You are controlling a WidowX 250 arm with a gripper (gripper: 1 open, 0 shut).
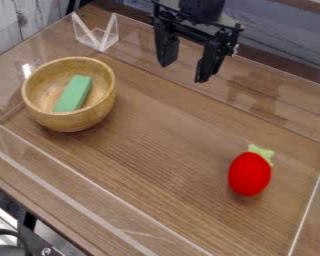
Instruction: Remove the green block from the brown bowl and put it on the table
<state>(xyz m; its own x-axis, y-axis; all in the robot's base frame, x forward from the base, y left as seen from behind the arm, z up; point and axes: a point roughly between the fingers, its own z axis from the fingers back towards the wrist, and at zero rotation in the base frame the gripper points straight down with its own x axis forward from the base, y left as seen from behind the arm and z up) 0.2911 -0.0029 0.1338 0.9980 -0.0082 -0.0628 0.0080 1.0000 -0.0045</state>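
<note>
Wood grain is shown across the brown table [156, 145], and clear walls are seen along its edges. The green block [73, 93] is held inside the brown bowl [104, 97], which is set on the left side of the view. The block is laid lengthwise between the far and near parts of the bowl, nearer its right side, with more bare bowl floor left visible to its left. It is ringed by the thick wall of the bowl, so the sideways way out is blocked, while its top is left uncovered. A clear plastic holder [93, 30] is placed beyond the bowl, near the far left edge of the table. A red strawberry toy [250, 175] is set well apart from the bowl, towards the near right, with its green top [262, 153] pointed to the far side. Black cables [27, 212] are seen at the lower left corner. The black gripper [184, 72] is positioned at the far middle of the view, to the right of the bowl and well apart from it. Its jaws are spread wide, and only brown wood is seen between the fingertips.
</note>
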